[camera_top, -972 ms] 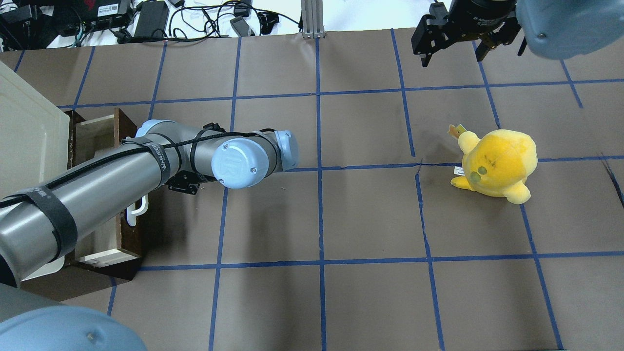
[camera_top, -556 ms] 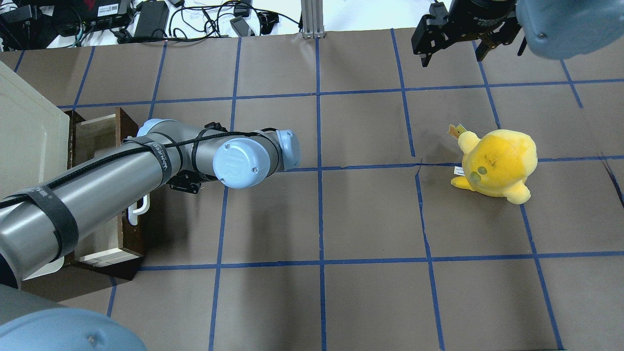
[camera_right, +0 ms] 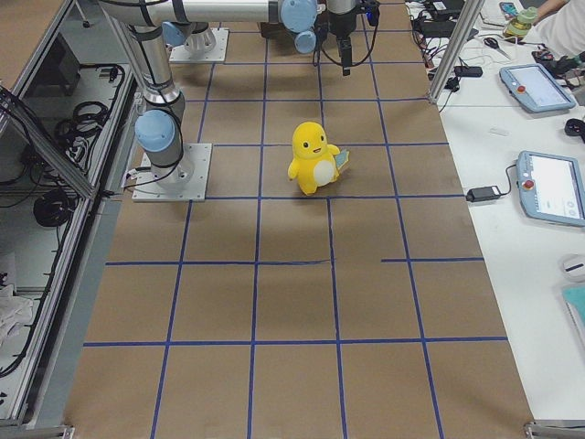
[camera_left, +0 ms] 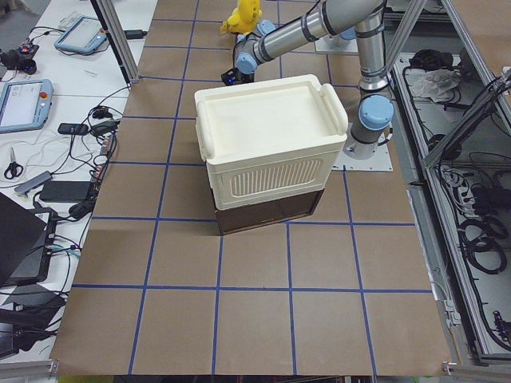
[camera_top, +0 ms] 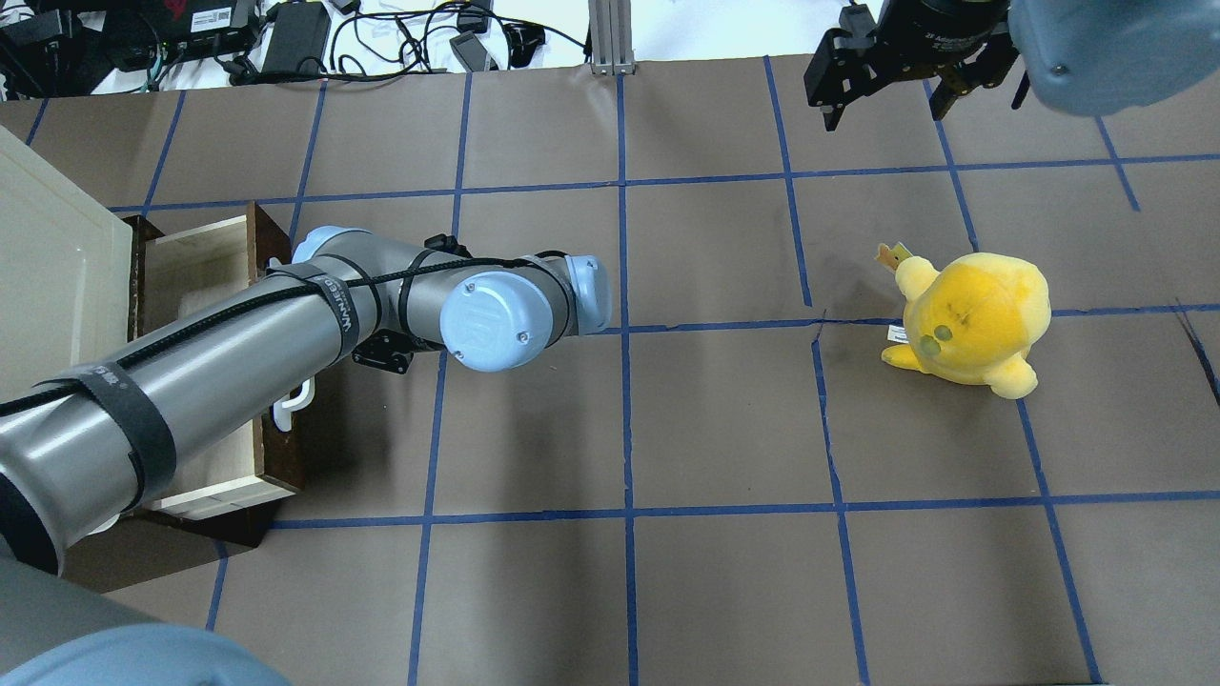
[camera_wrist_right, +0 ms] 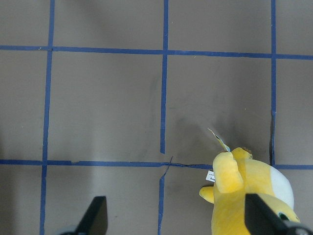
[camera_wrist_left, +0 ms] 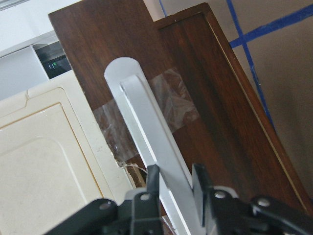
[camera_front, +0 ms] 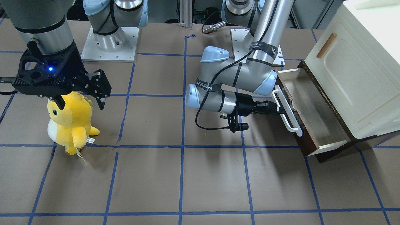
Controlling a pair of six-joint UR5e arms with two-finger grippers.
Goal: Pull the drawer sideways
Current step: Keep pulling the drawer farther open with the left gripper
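Note:
The drawer [camera_front: 315, 122] has a dark brown front, a pale wood interior [camera_top: 195, 267] and a long white bar handle [camera_front: 287, 112]. It stands partly pulled out from under the cream-white cabinet [camera_front: 353, 72]. My left gripper [camera_front: 279, 109] is shut on the handle near its middle. In the left wrist view its fingertips [camera_wrist_left: 153, 177] clamp the white handle [camera_wrist_left: 146, 132] against the brown front [camera_wrist_left: 215, 122]. In the overhead view my left arm hides most of the handle [camera_top: 291, 402]. My right gripper [camera_top: 884, 110] is open and empty, high at the far right, above the table.
A yellow plush toy [camera_top: 972, 319] stands on the brown, blue-taped table [camera_top: 724, 419], under my right gripper [camera_front: 80, 103]. The cabinet [camera_top: 48, 267] fills the left edge. Cables and power supplies [camera_top: 295, 38] lie beyond the far edge.
My left arm has moved to the right in the overhead view, and the drawer has slid further out of the cabinet with it. My right arm has not moved.

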